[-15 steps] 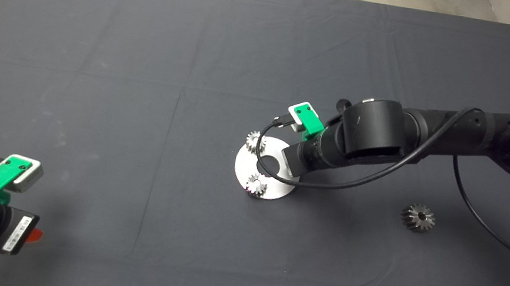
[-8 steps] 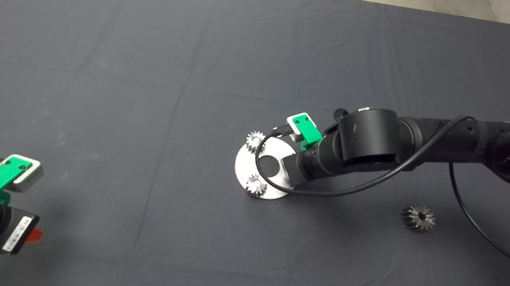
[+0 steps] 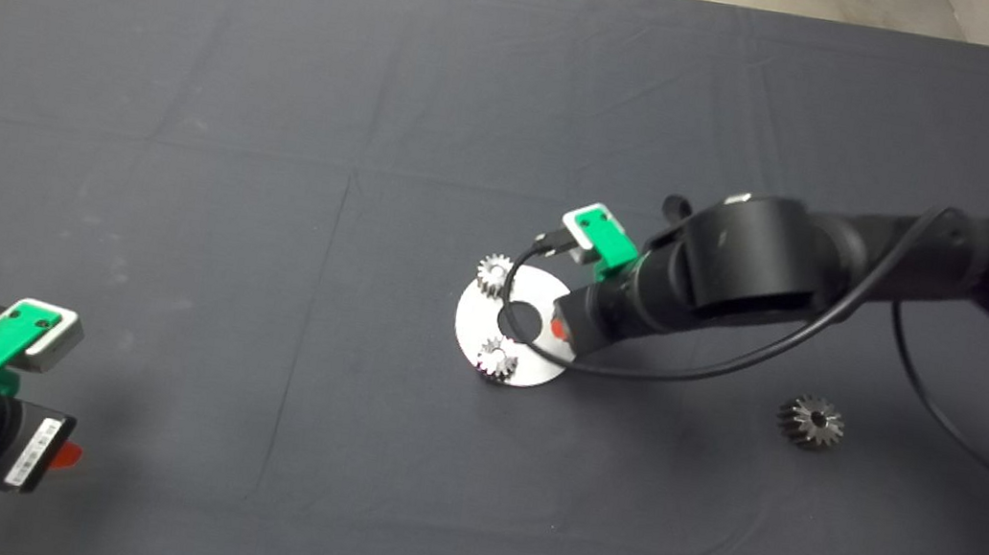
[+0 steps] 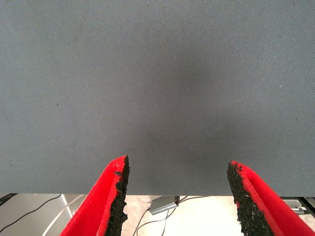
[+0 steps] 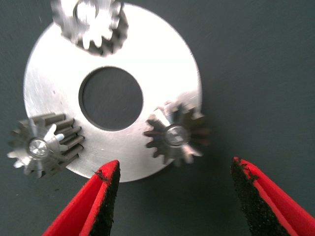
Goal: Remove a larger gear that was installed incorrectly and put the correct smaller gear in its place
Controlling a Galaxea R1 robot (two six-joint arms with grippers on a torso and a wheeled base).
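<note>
Since the right gripper (image 5: pixel 174 167) hangs over the near rim of the round steel plate (image 5: pixel 162 59) with its red fingers (image 5: pixel 106 196) spread wide and nothing between them, it looks like the swap is basically done. The smaller gear (image 5: pixel 174 135), the darker one, sits just past the fingertips, roughly centred on the gap between them. It's on the plate's edge with a bright pin showing in its middle, so it looks seated on its post rather than just dropped there, though that's a guess from one angle.

Room-wise, both pads stand well clear of the gear's teeth, so a straight pull-back shouldn't snag anything. Bare mat (image 5: pixel 256 73) lies beside the outer finger, all open.

Further out from the fingers is the plate's big centre hole, then two brighter silver gears: one (image 5: pixel 44 147) off to the side of the other finger, hanging partly over the rim, and one (image 5: pixel 91 19) at the far rim. They're spaced around the disc, probably so all three mesh with something central.

The larger gear (image 3: pixel 811 422) lies alone on the mat, well apart from the plate, out of the way beside the right arm's cable.

The left gripper (image 4: pixel 178 164) is parked at the mat's near-left edge, fingers apart, empty.
</note>
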